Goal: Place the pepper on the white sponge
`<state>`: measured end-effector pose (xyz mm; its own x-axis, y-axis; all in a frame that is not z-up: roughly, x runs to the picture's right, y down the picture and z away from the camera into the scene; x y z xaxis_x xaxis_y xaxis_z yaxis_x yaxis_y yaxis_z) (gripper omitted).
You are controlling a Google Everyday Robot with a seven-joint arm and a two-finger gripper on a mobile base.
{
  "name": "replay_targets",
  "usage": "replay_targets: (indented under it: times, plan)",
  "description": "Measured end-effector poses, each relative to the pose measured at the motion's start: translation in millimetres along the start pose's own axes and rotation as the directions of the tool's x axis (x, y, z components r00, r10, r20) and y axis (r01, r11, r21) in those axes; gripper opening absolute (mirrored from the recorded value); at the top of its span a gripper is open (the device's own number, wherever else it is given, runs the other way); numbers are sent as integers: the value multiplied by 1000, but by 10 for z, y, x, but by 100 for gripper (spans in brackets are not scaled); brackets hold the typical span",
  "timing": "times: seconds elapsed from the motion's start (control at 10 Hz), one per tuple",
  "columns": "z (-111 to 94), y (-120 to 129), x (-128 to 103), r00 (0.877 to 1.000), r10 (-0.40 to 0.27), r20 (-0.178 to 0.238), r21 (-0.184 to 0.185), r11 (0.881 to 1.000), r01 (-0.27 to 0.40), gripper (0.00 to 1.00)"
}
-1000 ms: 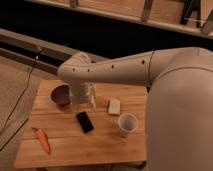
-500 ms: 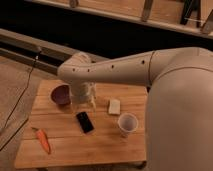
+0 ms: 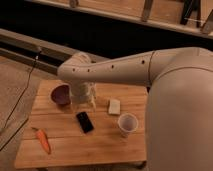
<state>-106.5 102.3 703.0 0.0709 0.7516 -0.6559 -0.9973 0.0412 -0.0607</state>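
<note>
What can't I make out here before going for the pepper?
Camera view:
- right end of the table: hidden behind the robot's body.
- right rim of the bowl: covered by the gripper, which hangs over the table beside it.
- stem end of the pepper: too small.

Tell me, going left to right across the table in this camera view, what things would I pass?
pepper → dark bowl → phone → white sponge → paper cup. The gripper, open, hangs between the dark bowl and the white sponge, farther back than the phone, sharing its place in line.
</note>
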Motion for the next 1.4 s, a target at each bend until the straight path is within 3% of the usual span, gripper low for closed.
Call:
replay_targets:
  times: [0.3, 0.5, 0.6, 0.7, 0.9, 1.3, 1.4]
  plan:
    - [21, 0, 10, 1000, -16, -8, 8, 1000, 16, 65]
    - [195, 129, 75, 991, -120, -57, 32, 992, 122, 65]
    - [305, 252, 115, 978, -191, -82, 45, 980, 195, 65]
    - [397, 381, 156, 962, -252, -104, 53, 964, 259, 65]
    - [576, 678, 212, 918, -371, -138, 59, 922, 382, 65]
    - [931, 1311, 322, 801, -571, -179, 28, 811, 585, 65]
    - [1007, 1427, 344, 778, -602, -182, 17, 789, 614, 65]
